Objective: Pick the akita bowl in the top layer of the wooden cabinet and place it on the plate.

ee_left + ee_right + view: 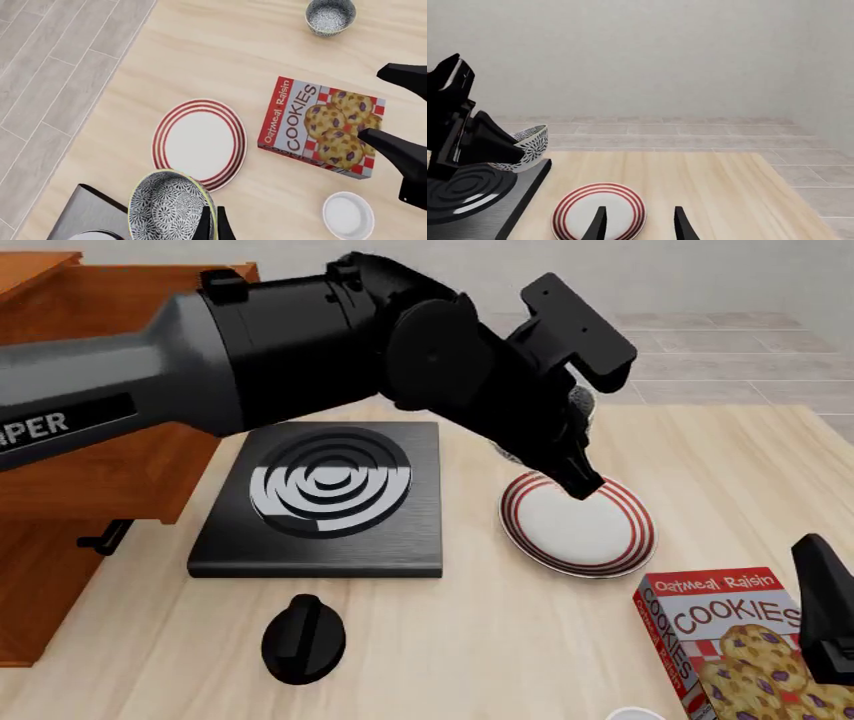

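The akita bowl [167,207], white with a dense dark pattern, hangs tilted in the air with my left gripper [213,226] shut on its rim. In the right wrist view the bowl [528,144] is above the stove's right edge, left of the plate [599,209] and higher. The plate [583,528], white with red rings, lies bare on the table; the left fingertips [585,484] hover over its far rim. My right gripper [639,226] stands open over the table's near right. The wooden cabinet [80,455] is at the left; my arm hides its top layer.
A black stove [327,495] lies left of the plate, with a black knob [304,638] in front of it. A cookies box [323,127] lies near the right gripper. There is also a small white dish [348,215] and another speckled bowl [330,15] on the table.
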